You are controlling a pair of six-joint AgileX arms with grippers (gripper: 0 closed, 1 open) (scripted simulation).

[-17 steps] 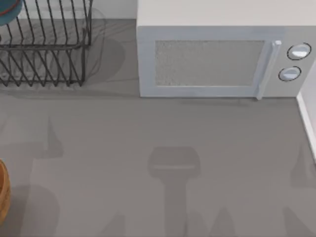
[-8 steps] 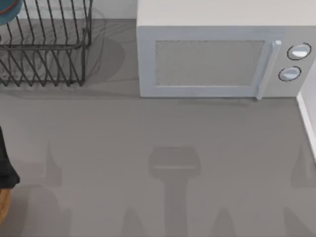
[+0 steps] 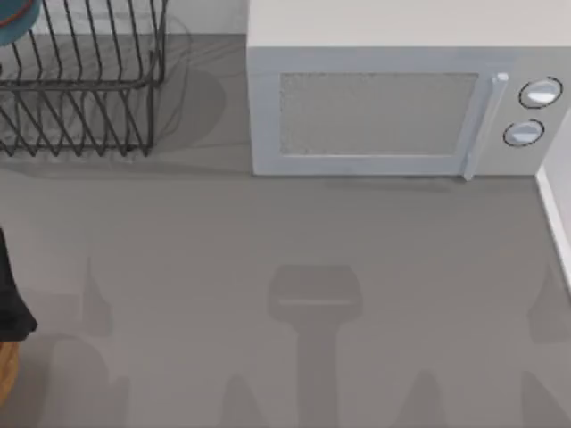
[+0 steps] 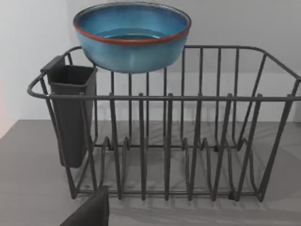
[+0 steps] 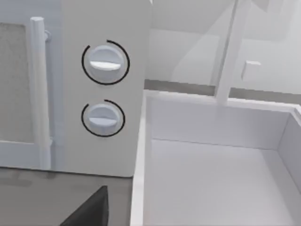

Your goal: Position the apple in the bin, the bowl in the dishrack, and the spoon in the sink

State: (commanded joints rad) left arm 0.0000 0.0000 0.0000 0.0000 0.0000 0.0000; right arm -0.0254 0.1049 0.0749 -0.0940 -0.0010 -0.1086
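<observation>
Bowl (image 4: 132, 36): deep teal-blue, thin reddish-brown rim, upright, seated on the top rail at the rear of the dishrack (image 4: 188, 141), near the corner that carries the utensil cup (image 4: 70, 115). From above, a sliver of its blue side (image 3: 16, 22) shows at the table's far left corner, inside the rack wires.

Dishrack (image 3: 85, 85): black wire, thin upright bars, standing on the table at far left, just left of the microwave and apart from it. Utensil cup: dark, rectangular, hung on one end wall.

Bin (image 3: 6, 370): brown, wood-coloured, only a curved edge at the near left border of the table.

Left arm (image 3: 11, 299): dark mass at the left edge, directly above the bin's edge and overlapping it. The bowl and rack lie well apart from it, toward the far side. A dark finger (image 4: 89, 212) juts into its wrist view in front of the rack; whether that claw is spread or pressed together, cannot tell.

Right gripper: one dark finger (image 5: 89, 209) in its wrist view, near the microwave's dial corner; spread or closed, cannot tell.

Sink (image 5: 216, 174): white basin, just beside the microwave's dial end; its rim (image 3: 555, 218) lies at the table's right edge.

Microwave (image 3: 393, 98): white, door shut, vertical handle (image 3: 482, 125), two round dials (image 3: 533, 111).

Table (image 3: 294, 267): plain grey, with soft shadows. Wall behind: pale.
</observation>
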